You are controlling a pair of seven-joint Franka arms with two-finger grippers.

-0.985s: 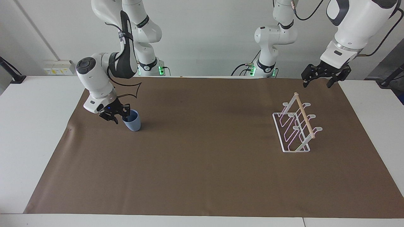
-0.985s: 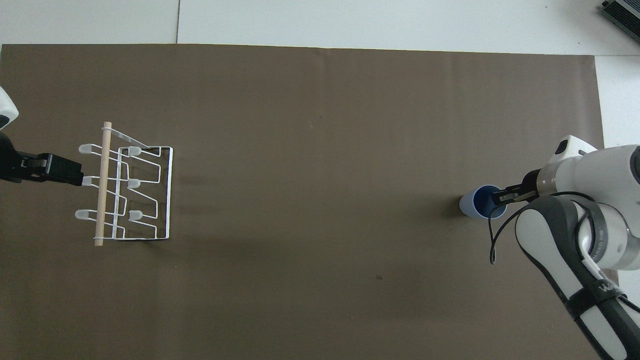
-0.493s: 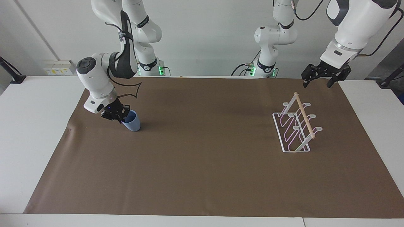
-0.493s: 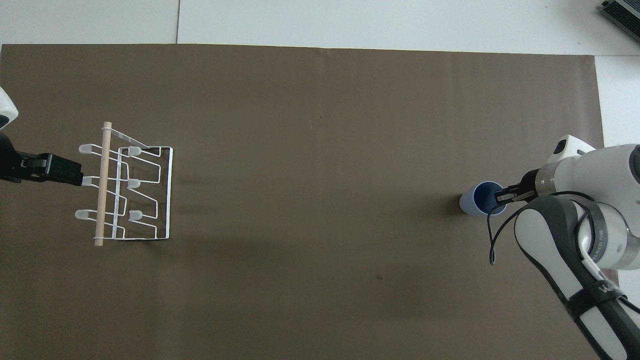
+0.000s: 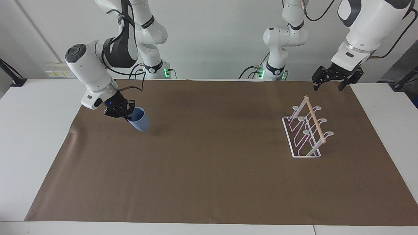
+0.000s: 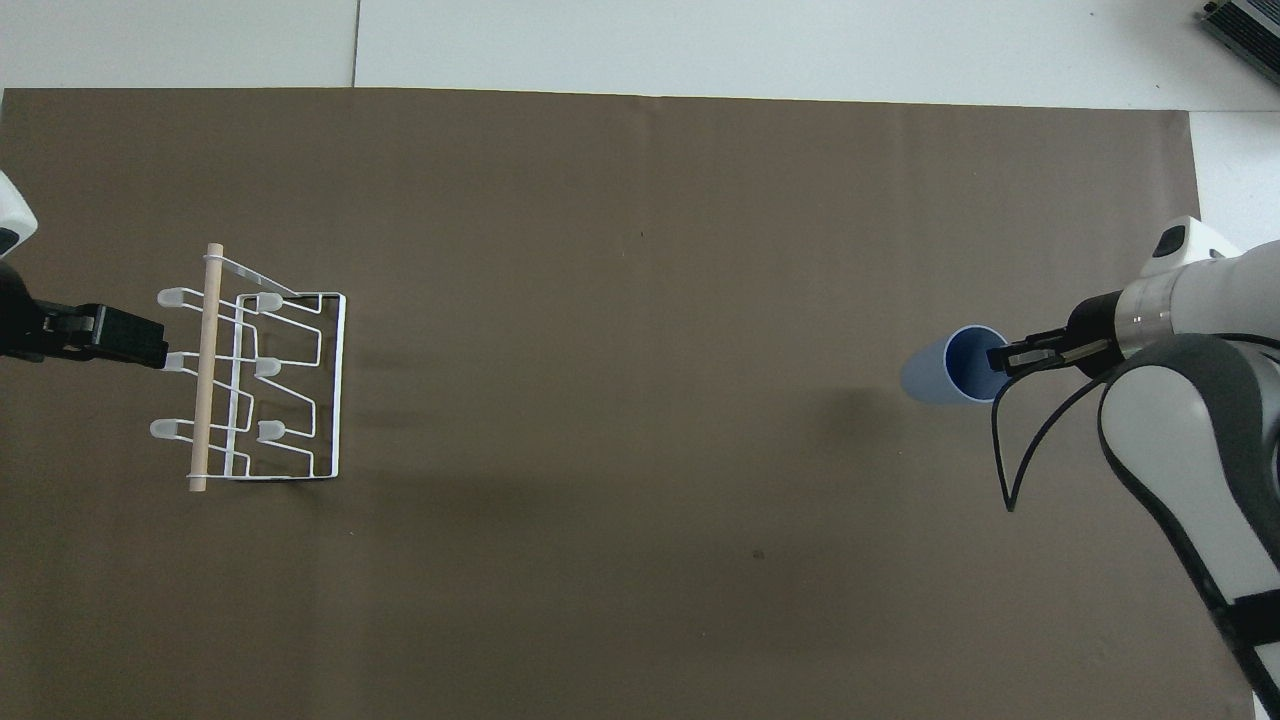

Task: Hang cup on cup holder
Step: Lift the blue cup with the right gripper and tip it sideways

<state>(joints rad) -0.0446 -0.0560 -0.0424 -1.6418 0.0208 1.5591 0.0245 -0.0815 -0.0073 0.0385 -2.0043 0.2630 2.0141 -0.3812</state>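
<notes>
The light-blue cup (image 5: 140,120) hangs tilted in my right gripper (image 5: 126,115), which is shut on its rim, one finger inside. The cup is lifted off the brown mat at the right arm's end of the table; it also shows in the overhead view (image 6: 935,374) with the right gripper (image 6: 1006,357). The white wire cup holder (image 5: 305,133) with its wooden rod (image 5: 314,118) stands on the mat at the left arm's end, and shows in the overhead view (image 6: 290,385). My left gripper (image 5: 328,85) waits open and empty in the air beside the holder (image 6: 150,345).
The brown mat (image 5: 212,169) covers most of the white table (image 5: 29,130). A wall socket (image 5: 60,69) sits by the right arm's end. A dark device (image 6: 1245,25) lies at the table's corner farthest from the robots.
My right gripper closed on the cup's rim, then lifted it off the mat, tilting it and carrying it a little toward the table's middle. The left arm has not moved.
</notes>
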